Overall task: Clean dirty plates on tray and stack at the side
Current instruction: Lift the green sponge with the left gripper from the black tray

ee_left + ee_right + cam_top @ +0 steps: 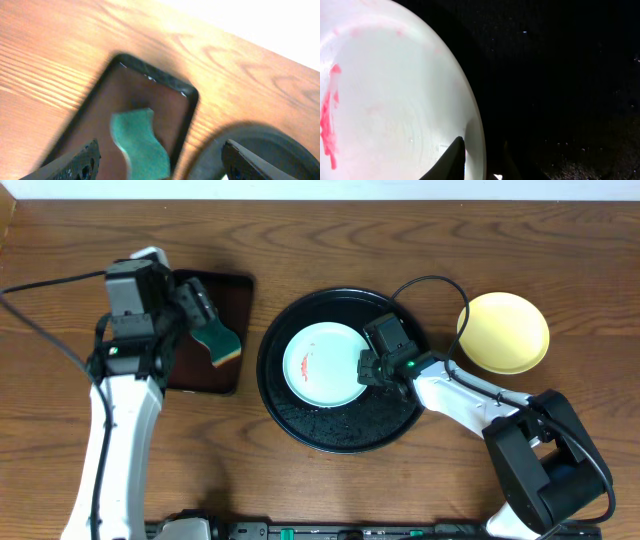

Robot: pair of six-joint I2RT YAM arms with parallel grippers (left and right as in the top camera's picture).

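Note:
A pale bluish-white plate [320,365] with a red smear lies in the round black tray [275,395]. My right gripper [368,370] is part open astride this plate's right rim. In the right wrist view one finger lies on the plate [395,100] and the other over the tray [560,75], with the rim between the jaws [482,150]. A yellow plate [503,332] lies on the table to the right of the tray. A third plate does not show. My left gripper [200,315] is open over the teal sponge [220,345], and its fingers [161,146] stand wide apart on either side of the sponge [140,145].
The sponge lies on a dark rectangular tray [225,290] left of the round tray. This tray [150,90] and the round tray's edge [260,145] both show in the left wrist view. A black cable [430,285] arcs over the right arm.

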